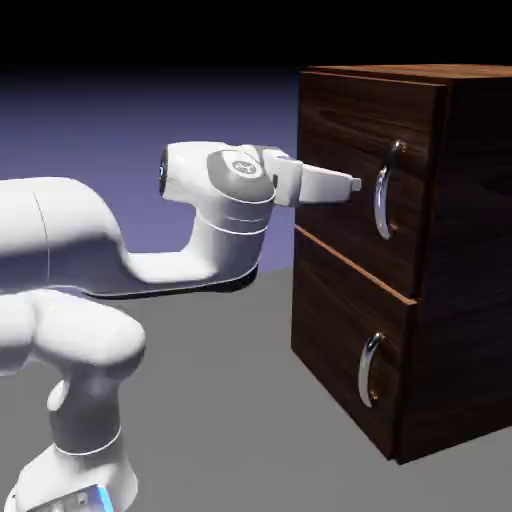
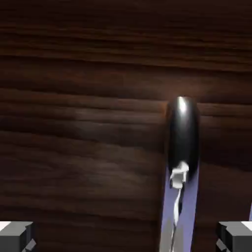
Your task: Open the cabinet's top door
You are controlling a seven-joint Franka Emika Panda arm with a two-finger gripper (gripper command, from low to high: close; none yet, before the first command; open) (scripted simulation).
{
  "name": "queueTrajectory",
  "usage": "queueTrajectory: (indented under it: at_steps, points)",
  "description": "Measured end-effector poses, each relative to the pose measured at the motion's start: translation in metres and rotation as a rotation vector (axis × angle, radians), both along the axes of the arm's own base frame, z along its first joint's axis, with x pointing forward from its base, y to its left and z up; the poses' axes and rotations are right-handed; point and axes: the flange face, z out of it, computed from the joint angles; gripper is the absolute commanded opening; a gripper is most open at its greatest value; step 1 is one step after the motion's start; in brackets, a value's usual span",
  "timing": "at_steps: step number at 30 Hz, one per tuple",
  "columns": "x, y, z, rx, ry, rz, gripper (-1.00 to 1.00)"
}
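Note:
The cabinet (image 1: 470, 250) is a dark walnut-grain box at the exterior view's right. Its top door (image 1: 345, 120) lies flush with the front and carries a curved silver handle (image 1: 384, 190). My gripper (image 1: 353, 185) points level at that handle, its tips a short gap to the left of it. In the hand view the door's wood (image 2: 74, 98) fills the picture and the shiny handle (image 2: 183, 138) runs down right of the middle. The grey fingertips (image 2: 15, 236) show at the two bottom corners, wide apart, so the gripper (image 2: 125, 241) is open and holds nothing.
Below the top door sits the lower panel (image 1: 335, 330) with its own silver handle (image 1: 370, 368), also shut. The grey table (image 1: 220, 400) stretches between the robot's base and the cabinet. The white forearm (image 1: 150, 265) crosses the left half of the exterior view.

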Motion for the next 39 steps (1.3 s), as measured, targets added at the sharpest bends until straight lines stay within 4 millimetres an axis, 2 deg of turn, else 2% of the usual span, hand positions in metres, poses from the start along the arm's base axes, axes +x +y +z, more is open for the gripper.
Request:
queueTrajectory:
  at_steps: [8, 10, 14, 15, 17, 28, 33, 39]
  points:
    - [0.015, -0.026, -0.029, 0.06, -0.099, 0.005, 1.0]
    - [0.015, -0.026, -0.029, 0.061, -0.1, 0.006, 1.0]
    - [0.055, -0.025, -0.029, 0.062, -0.1, 0.006, 1.0]
    - [0.065, -0.023, -0.029, 0.061, -0.1, 0.006, -1.0]
    - [0.065, -0.023, -0.029, 0.061, -0.1, 0.006, -1.0]
    - [-0.032, 0.027, -0.029, 0.046, -0.108, -0.275, -1.0]
    - [-0.064, 0.052, -0.029, 0.041, -0.111, -0.38, -1.0]
    - [-0.093, 0.081, -0.029, 0.035, -0.113, -0.486, -1.0]
